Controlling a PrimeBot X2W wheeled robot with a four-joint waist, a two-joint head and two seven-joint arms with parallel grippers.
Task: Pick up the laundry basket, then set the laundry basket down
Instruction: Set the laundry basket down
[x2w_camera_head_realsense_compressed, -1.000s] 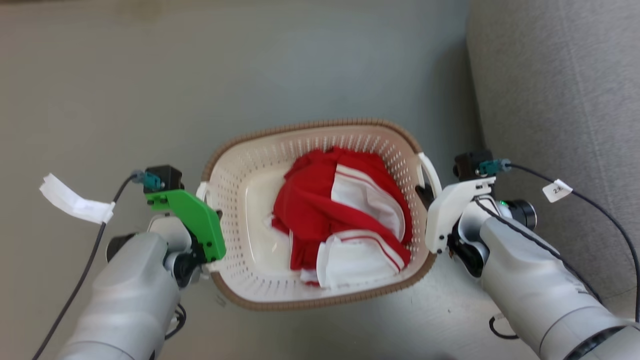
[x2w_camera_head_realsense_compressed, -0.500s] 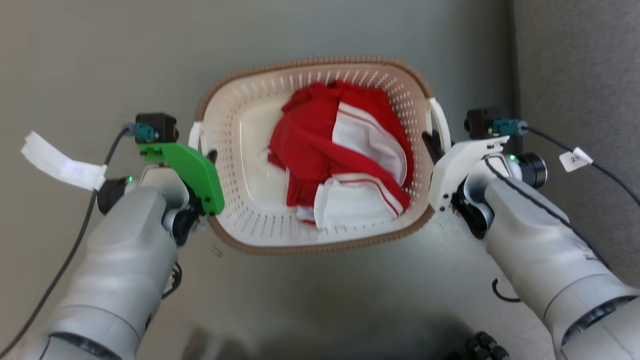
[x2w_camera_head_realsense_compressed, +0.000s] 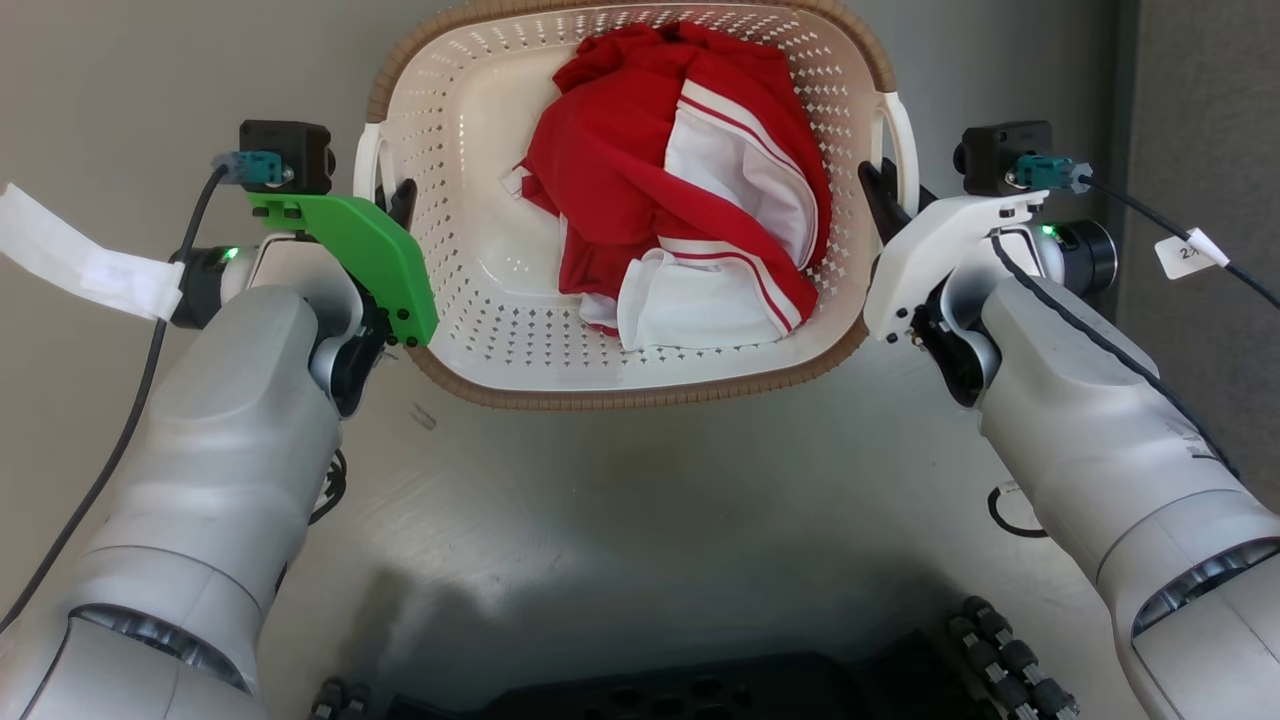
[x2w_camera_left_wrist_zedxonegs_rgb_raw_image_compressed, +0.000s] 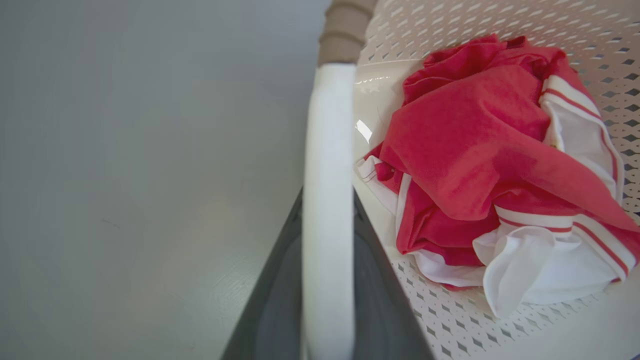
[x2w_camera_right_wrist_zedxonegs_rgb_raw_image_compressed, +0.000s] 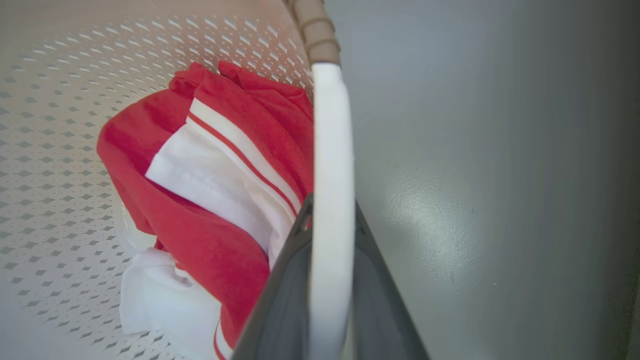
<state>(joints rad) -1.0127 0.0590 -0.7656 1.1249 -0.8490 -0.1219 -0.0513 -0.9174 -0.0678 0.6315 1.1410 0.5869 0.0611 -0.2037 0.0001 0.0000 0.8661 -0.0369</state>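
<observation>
The laundry basket (x2w_camera_head_realsense_compressed: 620, 398), cream perforated plastic with a brown rim, is between my two arms at the top of the head view. It is down at or near the grey floor. A crumpled red and white garment (x2w_camera_head_realsense_compressed: 680, 180) lies inside it. My left gripper (x2w_camera_head_realsense_compressed: 395, 195) is shut on the basket's white left handle (x2w_camera_left_wrist_zedxonegs_rgb_raw_image_compressed: 327, 125), with a dark finger (x2w_camera_left_wrist_zedxonegs_rgb_raw_image_compressed: 275, 310) on each side of it. My right gripper (x2w_camera_head_realsense_compressed: 880, 190) is shut on the white right handle (x2w_camera_right_wrist_zedxonegs_rgb_raw_image_compressed: 330, 125) in the same way. The garment also shows in both wrist views.
A grey upholstered piece of furniture (x2w_camera_head_realsense_compressed: 1210, 100) stands along the right side. My own dark base (x2w_camera_head_realsense_compressed: 700, 690) shows at the bottom edge. Cables with paper tags (x2w_camera_head_realsense_compressed: 90, 265) trail from both wrists. Bare grey floor (x2w_camera_head_realsense_compressed: 640, 520) lies in front of me.
The basket, with both grippers on its handles, has come up the view and grown larger, while being lowered. The head view has also shifted, and my dark base now shows at the bottom.
</observation>
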